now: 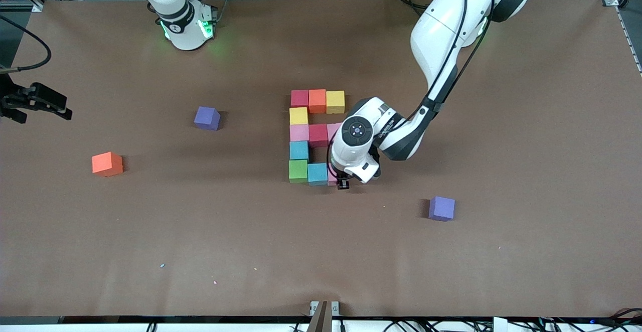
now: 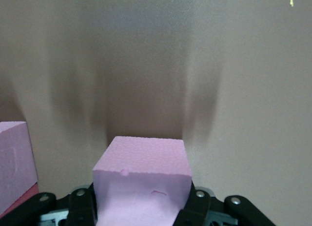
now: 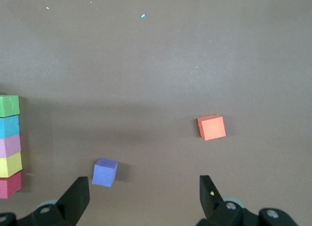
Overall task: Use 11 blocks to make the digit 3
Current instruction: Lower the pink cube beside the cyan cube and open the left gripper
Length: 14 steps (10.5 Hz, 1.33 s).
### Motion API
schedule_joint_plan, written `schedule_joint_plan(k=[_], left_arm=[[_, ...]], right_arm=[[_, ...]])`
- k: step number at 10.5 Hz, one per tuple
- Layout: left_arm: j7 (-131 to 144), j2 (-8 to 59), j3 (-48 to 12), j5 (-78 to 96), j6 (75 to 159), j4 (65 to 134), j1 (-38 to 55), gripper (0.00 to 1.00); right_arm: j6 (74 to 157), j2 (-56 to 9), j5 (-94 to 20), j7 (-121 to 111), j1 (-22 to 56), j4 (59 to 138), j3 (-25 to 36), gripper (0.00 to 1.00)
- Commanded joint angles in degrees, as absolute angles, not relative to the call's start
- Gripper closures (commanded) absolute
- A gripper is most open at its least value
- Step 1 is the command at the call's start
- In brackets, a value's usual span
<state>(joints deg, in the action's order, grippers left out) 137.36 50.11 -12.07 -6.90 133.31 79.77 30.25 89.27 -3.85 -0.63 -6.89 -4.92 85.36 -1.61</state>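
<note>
Front view: left gripper [image 1: 343, 182] is clamped on a pink cube [image 2: 141, 179], low beside the light blue cube [image 1: 317, 173] ending the block figure's nearest row. Right gripper [image 3: 144, 196] waits, fingers spread, above the table [image 1: 501, 272].

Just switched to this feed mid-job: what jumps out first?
The coloured block figure at mid-table stands out, with the left gripper at its near corner, shut on a pink block. Loose blocks lie apart: an orange one and a purple one toward the right arm's end, another purple one toward the left arm's end. The right gripper waits open.
</note>
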Motion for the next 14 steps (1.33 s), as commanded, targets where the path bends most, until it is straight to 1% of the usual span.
schedule_joint_plan(k=[1, 3, 6, 7, 8, 12, 14], left_arm=[[137.4, 49.7, -12.0, -5.5, 134.3, 80.5, 30.5, 0.92], [137.5, 49.8, -12.0, -5.5, 134.3, 80.5, 30.4, 0.82], [137.5, 50.3, -12.0, -5.5, 134.6, 80.2, 30.5, 0.72], [137.4, 50.4, -11.9, -5.5, 134.6, 80.2, 30.5, 0.52], [137.0, 50.4, -11.9, -6.0, 134.6, 80.2, 31.0, 0.01], [137.0, 48.8, -11.9, -6.2, 134.6, 80.1, 31.7, 0.0], [137.1, 45.4, -11.9, -6.2, 134.1, 80.2, 31.6, 0.0]], right_arm=[[89.1, -4.1, 1.1, -6.2, -4.7, 84.5, -1.7, 0.0], [89.1, -4.1, 1.0, -6.2, -4.7, 84.5, -1.8, 0.0], [88.9, -4.1, 1.0, -6.1, -4.6, 84.5, -1.8, 0.0], [88.9, -4.1, 1.0, -6.1, -4.6, 84.5, -1.8, 0.0], [88.9, -4.1, 1.0, -6.2, -4.7, 84.6, -1.8, 0.0], [88.8, -4.2, 1.0, -6.2, -4.7, 84.6, -1.7, 0.0], [88.7, -4.3, 1.0, -6.2, -4.7, 84.6, -1.7, 0.0]])
